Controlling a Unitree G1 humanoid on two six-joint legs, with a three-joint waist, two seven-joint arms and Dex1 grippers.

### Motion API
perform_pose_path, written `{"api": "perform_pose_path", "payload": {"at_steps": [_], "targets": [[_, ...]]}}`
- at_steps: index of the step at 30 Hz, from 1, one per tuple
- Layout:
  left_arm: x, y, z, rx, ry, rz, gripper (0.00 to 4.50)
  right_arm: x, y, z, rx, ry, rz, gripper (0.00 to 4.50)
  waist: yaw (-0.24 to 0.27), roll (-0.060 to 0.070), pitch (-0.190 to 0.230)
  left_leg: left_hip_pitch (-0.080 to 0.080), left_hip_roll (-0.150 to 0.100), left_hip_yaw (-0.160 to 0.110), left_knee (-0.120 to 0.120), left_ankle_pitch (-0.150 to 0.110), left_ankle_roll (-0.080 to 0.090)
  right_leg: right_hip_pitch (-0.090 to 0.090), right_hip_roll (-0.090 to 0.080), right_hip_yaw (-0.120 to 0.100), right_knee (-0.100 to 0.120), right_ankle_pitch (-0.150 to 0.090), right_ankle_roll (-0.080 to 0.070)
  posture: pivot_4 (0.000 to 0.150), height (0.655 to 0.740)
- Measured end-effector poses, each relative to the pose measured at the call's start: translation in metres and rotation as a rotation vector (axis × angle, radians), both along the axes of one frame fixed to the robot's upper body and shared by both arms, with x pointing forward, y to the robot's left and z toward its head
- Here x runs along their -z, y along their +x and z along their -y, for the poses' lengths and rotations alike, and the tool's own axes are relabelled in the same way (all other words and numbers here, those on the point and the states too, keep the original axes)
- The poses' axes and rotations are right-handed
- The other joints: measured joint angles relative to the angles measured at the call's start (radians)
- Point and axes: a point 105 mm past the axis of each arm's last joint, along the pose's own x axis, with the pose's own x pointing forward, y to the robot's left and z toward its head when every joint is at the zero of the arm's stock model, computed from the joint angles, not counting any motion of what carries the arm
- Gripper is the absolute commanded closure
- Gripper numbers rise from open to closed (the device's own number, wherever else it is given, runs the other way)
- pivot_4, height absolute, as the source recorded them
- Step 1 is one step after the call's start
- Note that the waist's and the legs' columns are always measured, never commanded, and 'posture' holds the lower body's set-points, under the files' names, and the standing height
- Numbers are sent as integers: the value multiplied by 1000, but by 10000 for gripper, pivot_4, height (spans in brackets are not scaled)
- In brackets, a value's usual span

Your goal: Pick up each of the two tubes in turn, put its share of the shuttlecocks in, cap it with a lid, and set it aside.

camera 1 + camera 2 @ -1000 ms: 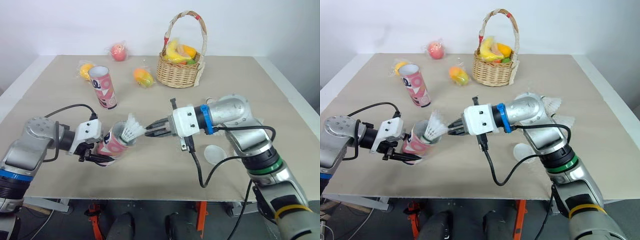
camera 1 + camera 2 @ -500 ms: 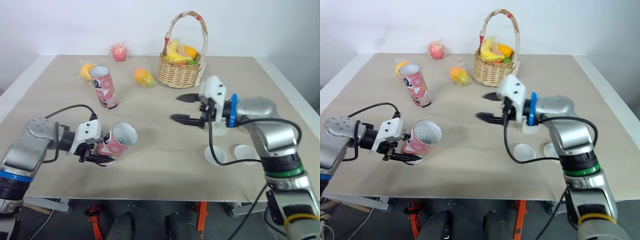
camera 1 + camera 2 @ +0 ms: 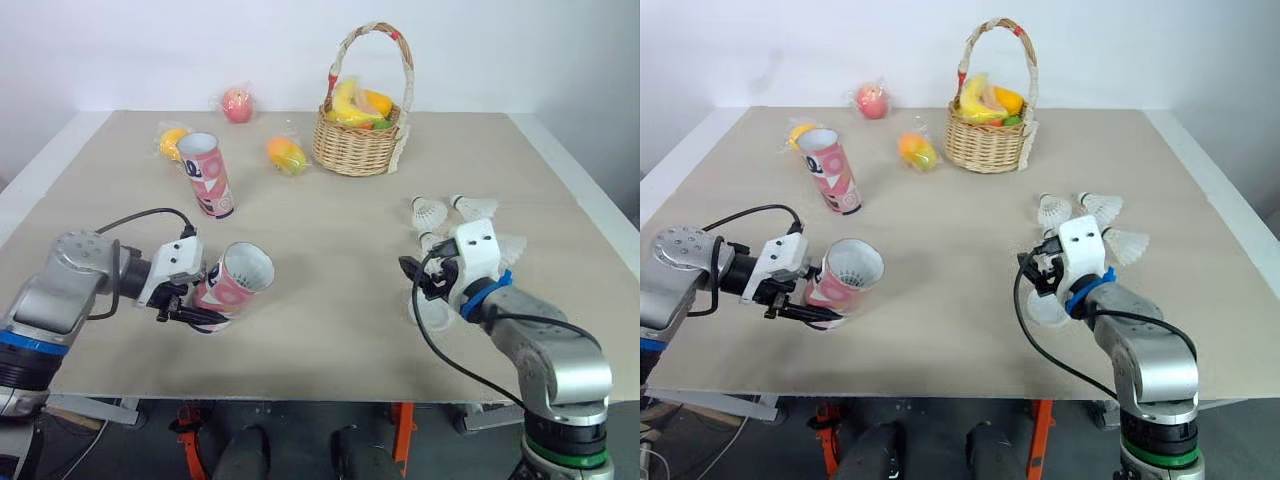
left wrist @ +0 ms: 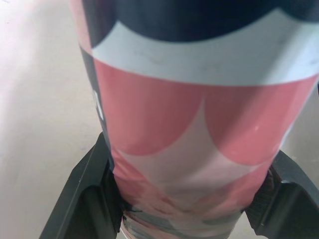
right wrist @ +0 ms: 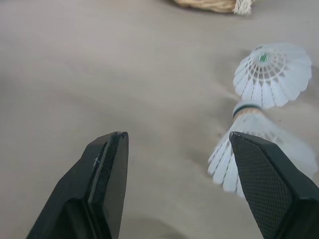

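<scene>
My left gripper point(image 3: 192, 300) is shut on a pink patterned tube point(image 3: 232, 282), held tilted near the table's front left with its mouth facing right. In the right eye view a shuttlecock point(image 3: 852, 268) shows inside that tube. A second pink tube point(image 3: 206, 175) stands upright further back on the left. My right gripper point(image 3: 415, 278) is open and empty, low over the table at the right. Loose white shuttlecocks point(image 3: 428, 212) point(image 3: 476, 207) point(image 3: 511, 246) lie just behind it. A white lid point(image 3: 432, 314) lies under the gripper, partly hidden. In the right wrist view, two shuttlecocks point(image 5: 271, 72) point(image 5: 249, 144) lie ahead of the fingers point(image 5: 107, 179).
A wicker basket point(image 3: 350, 150) with fruit stands at the back centre. A bagged apple point(image 3: 237, 103), a bagged orange fruit point(image 3: 172, 140) and a bagged mango point(image 3: 287, 153) lie on the far left half of the table. The table's right edge point(image 3: 590, 215) runs close to the shuttlecocks.
My right gripper let the shuttlecock go into the held tube, drew back to the right and came down near the loose shuttlecocks, open. The left gripper and its tube stayed put.
</scene>
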Motion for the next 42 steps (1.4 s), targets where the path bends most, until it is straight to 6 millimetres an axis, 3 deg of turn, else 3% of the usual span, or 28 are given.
{"api": "perform_pose_path", "payload": {"at_steps": [5, 16, 21, 24, 29, 30, 34, 37, 39, 42], "targets": [[0, 0, 0, 11, 5, -1, 18165, 2, 2, 2, 30, -8, 9, 10178, 0, 0, 0, 0, 0, 0, 0, 0, 0, 0, 0, 0, 0, 0, 0, 1500, 7400], [0, 1, 0, 14, 8, 0, 18165, 33, 23, 16, 160, 1, -70, 10178, 0, 0, 0, 0, 0, 0, 0, 0, 0, 0, 1, 0, 0, 0, 0, 1500, 7400], [-1, 1, 0, 12, 7, -2, 18165, 31, 37, 16, 182, -11, -38, 10178, 0, 0, 0, 0, 0, -1, 0, 0, 0, 0, 1, 0, 0, 1, 1, 1500, 7400], [-1, 0, 1, 13, 7, -1, 18165, 38, 40, 15, 197, -19, -46, 17431, 0, 0, 0, -1, 0, -1, 0, 0, 0, 0, 1, 0, 0, 1, 2, 1500, 7400], [0, 0, 0, 8, 5, -1, 18165, 39, 44, 19, 216, -45, -21, 41437, 0, 0, 0, -1, 0, -1, 0, 0, 0, 0, 1, 0, 0, 1, 2, 1500, 7400], [0, 0, 0, 8, 5, -1, 18165, 39, 44, 20, 217, -48, -19, 44373, 0, 0, 0, -1, 0, -1, 0, 0, 0, 0, 1, 0, 0, 1, 2, 1500, 7400], [0, 0, 1, 6, 5, 2, 18165, 37, 41, 25, 212, -74, -11, 44373, 0, 0, 0, -1, 0, -1, 0, 0, 0, 0, 1, 0, 0, 1, 2, 1500, 7400], [0, 0, 1, 7, 4, 4, 18165, 23, 34, 25, 159, -109, 51, 44373, 1, 0, 0, -1, 0, -1, 0, 0, 0, 0, 1, 0, 0, 1, 2, 1500, 7400], [0, 0, 1, 7, 4, 5, 18165, 1, 28, 19, 66, -152, 145, 44373, 1, 0, 0, -1, 0, -1, 0, 0, 0, 0, 1, 0, 0, 1, 2, 1500, 7400], [0, 0, 0, 6, 5, 2, 18165, -36, 17, -9, -183, -206, 300, 44373, 0, 0, 0, 0, 1, 0, 1, 0, 0, 1, 1, 0, 0, 1, 1, 1500, 7400]]}}
